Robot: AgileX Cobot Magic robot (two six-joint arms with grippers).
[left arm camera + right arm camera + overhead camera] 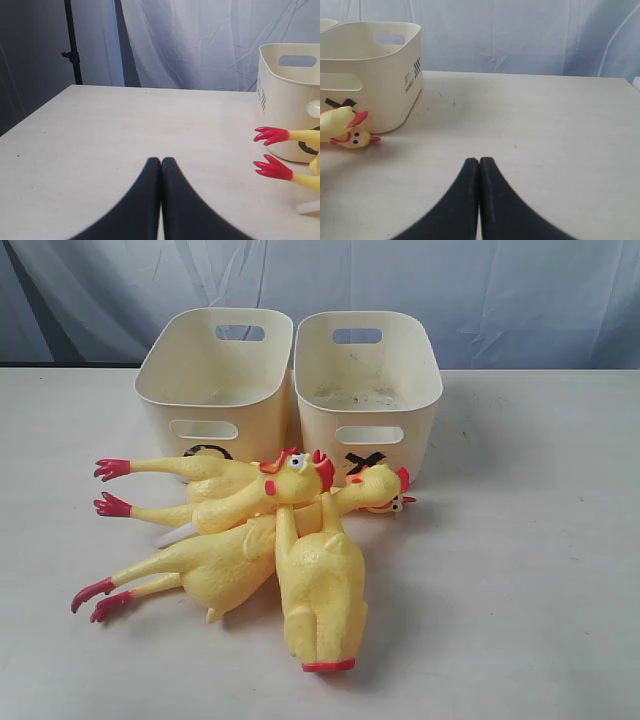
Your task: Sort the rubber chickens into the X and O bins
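Several yellow rubber chickens (250,540) lie piled on the table right in front of the two cream bins. The O bin (215,380) stands on the left, its mark half hidden by a chicken. Beside it on the right is the X bin (368,375). Both bins look empty. Neither gripper shows in the exterior view. My left gripper (161,161) is shut with nothing in it, well short of the red feet (272,135) and the O bin (287,100). My right gripper (479,161) is shut and empty, apart from a chicken head (345,131) and the X bin (375,85).
A small white object (175,535) lies under the chickens on the left side of the pile. A pale sheet hangs behind the white table (540,570). A dark stand (72,45) rises beyond the table's far corner in the left wrist view.
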